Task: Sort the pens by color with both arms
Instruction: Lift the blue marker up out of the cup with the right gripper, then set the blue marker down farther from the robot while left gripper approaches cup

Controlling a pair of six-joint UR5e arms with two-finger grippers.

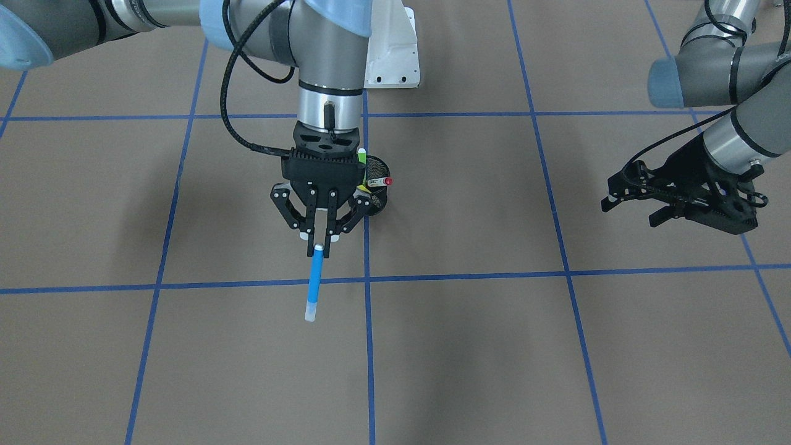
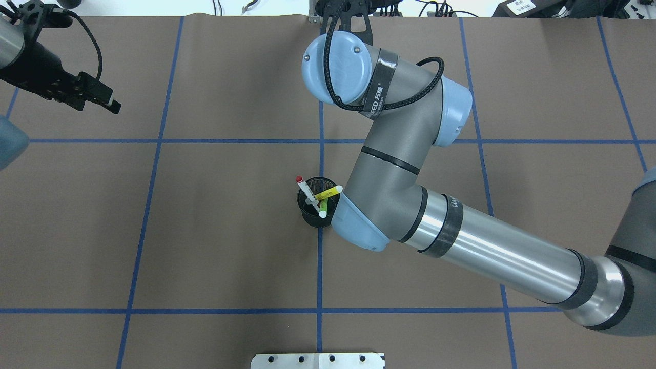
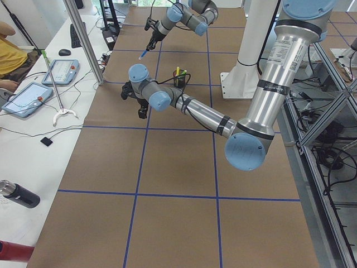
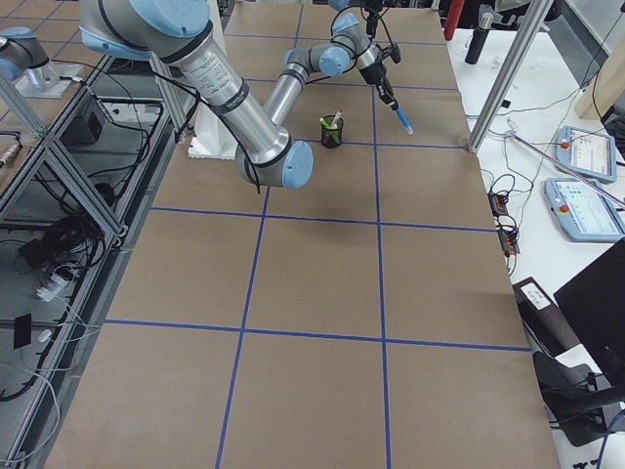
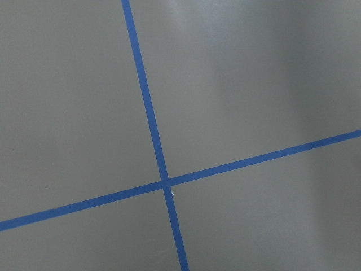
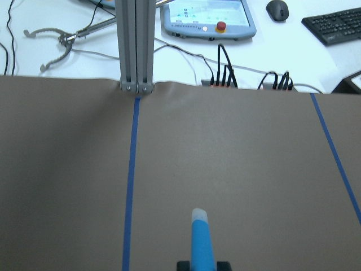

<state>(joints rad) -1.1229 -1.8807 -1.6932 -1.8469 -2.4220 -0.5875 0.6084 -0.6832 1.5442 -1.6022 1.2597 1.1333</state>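
Note:
My right gripper (image 1: 319, 247) hangs above the table, shut on the top of a blue pen (image 1: 314, 281) that points down and forward. The right wrist view shows that blue pen (image 6: 202, 243) sticking out from the jaws. Just behind the gripper stands a black mesh cup (image 1: 376, 185). It holds a white pen with a red cap (image 2: 306, 190), a yellow pen (image 2: 329, 192) and a green pen (image 2: 323, 206). In the overhead view the right arm hides its own gripper. My left gripper (image 1: 631, 210) hovers far off to the side, open and empty.
Blue tape lines (image 1: 367, 278) divide the brown table into squares. The white base pedestal (image 1: 392, 55) stands behind the cup. At the table's far edge is a metal post (image 6: 135, 45), with cables and a teach pendant (image 6: 208, 17) beyond it.

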